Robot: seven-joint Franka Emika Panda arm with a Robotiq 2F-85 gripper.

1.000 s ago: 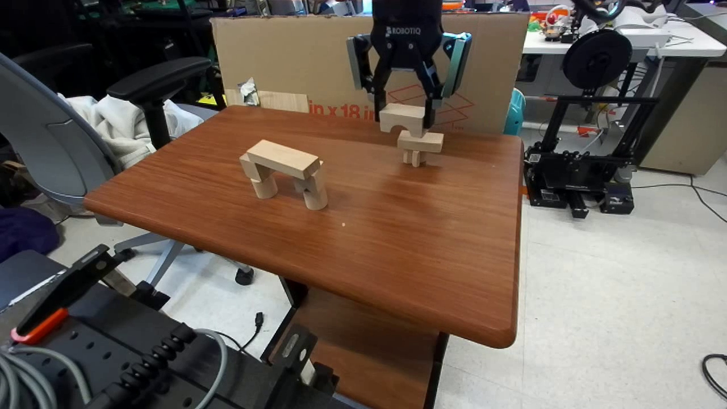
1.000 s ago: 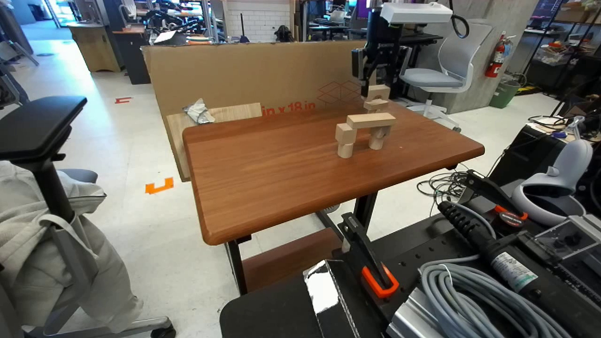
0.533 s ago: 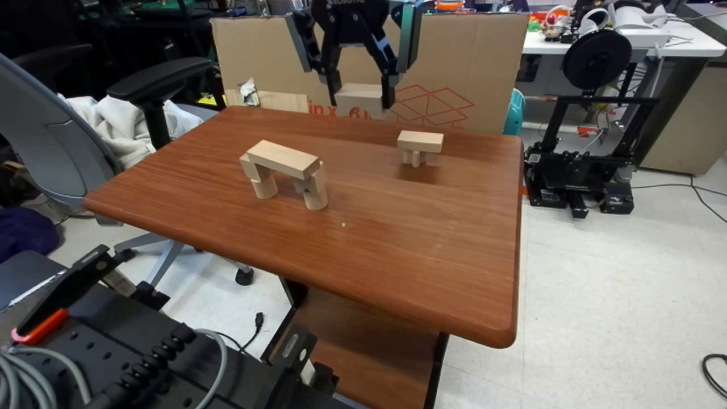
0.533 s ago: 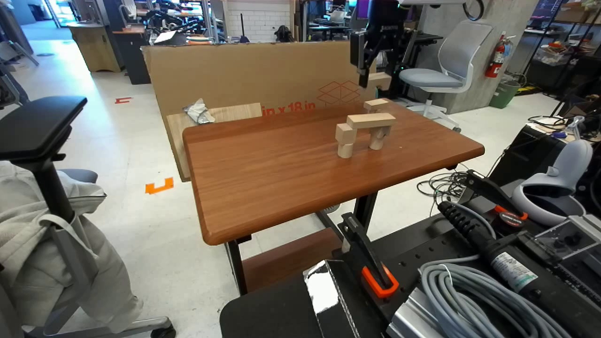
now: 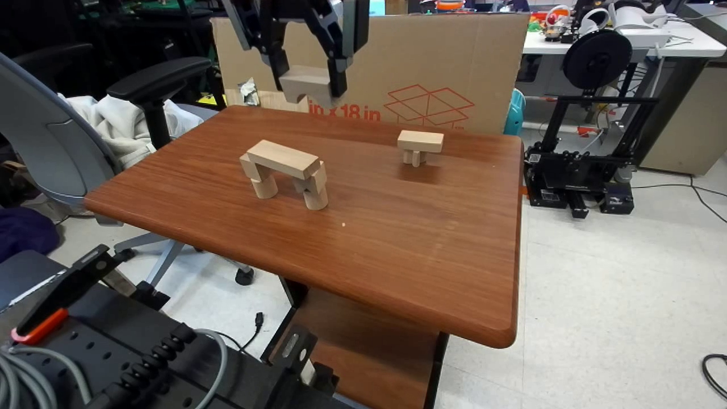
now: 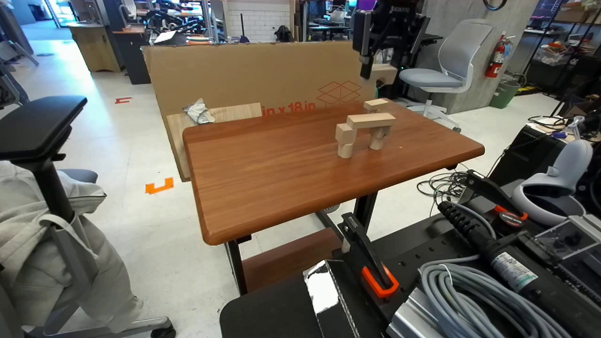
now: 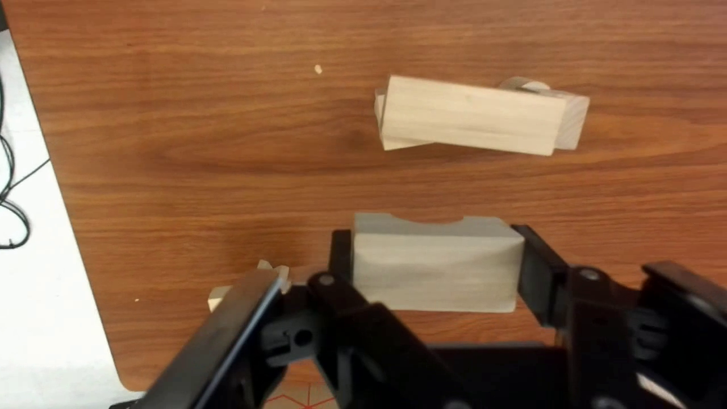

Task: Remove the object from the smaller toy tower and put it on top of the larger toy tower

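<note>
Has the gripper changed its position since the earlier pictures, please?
Yes: in an exterior view, the gripper has moved toward the picture's left and upward, judged against the cardboard panel.

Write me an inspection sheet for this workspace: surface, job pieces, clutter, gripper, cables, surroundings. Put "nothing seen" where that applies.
Surface: brown table, wood-grain top, rounded corners.
Arched block: lifted, apart from both towers.
Smaller tower: standing, short slab on small legs.
Larger tower: standing, long slab across two legs; the block is not yet on it.
Clutter: pale fleck on the table; too small to identify.
Gripper: closed on the arched block, gripping its two ends.
Cables: coiled grey cable in the foreground; black cables tangled near the table.
Surroundings: cardboard behind the table; grey chair; black printer.
</note>
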